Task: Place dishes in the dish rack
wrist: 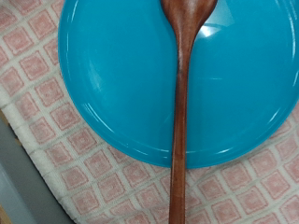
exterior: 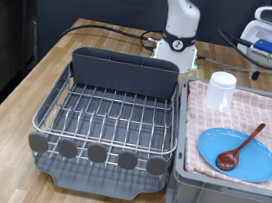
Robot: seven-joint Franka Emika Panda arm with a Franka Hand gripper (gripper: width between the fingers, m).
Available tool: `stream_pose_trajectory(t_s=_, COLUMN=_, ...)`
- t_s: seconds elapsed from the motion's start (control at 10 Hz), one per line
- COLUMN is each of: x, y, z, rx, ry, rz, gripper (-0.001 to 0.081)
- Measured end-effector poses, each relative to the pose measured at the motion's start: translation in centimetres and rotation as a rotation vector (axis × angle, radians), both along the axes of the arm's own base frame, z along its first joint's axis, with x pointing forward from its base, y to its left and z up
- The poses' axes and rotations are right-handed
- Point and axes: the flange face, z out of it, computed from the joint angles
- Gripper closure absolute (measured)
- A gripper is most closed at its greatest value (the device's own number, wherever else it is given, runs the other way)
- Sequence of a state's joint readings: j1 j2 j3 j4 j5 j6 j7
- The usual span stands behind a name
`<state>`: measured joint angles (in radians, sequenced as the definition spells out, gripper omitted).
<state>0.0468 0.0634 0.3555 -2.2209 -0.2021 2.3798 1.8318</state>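
A wooden bench is being shown in the exterior view, carrying a wire dish rack on a dark grey tray, with a grey caddy standing along the rack's far edge and a row of round grey feet at its near edge. No dishes are being held in the rack. Just beside it, on the exterior view's right, a light grey crate lined with a pink checked cloth is sitting. A round blue plate is lying flat on the cloth, and a reddish-brown wooden spoon is resting across it, bowl on the plate and handle slanting toward the exterior view's top right. A small white cup is standing upside down on the cloth, beyond the plate and apart from it. The white arm is rising behind the rack at the exterior view's top. Whether the hand is wide or narrow cannot be told from either view. In the wrist view the plate is being seen close from above, with the spoon crossing it and running out over the cloth. No writing or label can be read anywhere.
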Motion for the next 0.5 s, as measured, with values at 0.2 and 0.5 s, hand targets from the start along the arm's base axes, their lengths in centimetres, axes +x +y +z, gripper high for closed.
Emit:
stream_pose_trajectory(t_s=0.2, x=0.1, y=0.2, z=-0.9, rx=0.012, ry=-0.005, rz=-0.011, gripper=0.0003)
stream_pose_trajectory(t_s=0.5, x=0.4, y=-0.2, z=-2.2, rx=-0.051, ry=-0.016, rz=0.042, gripper=0.0003)
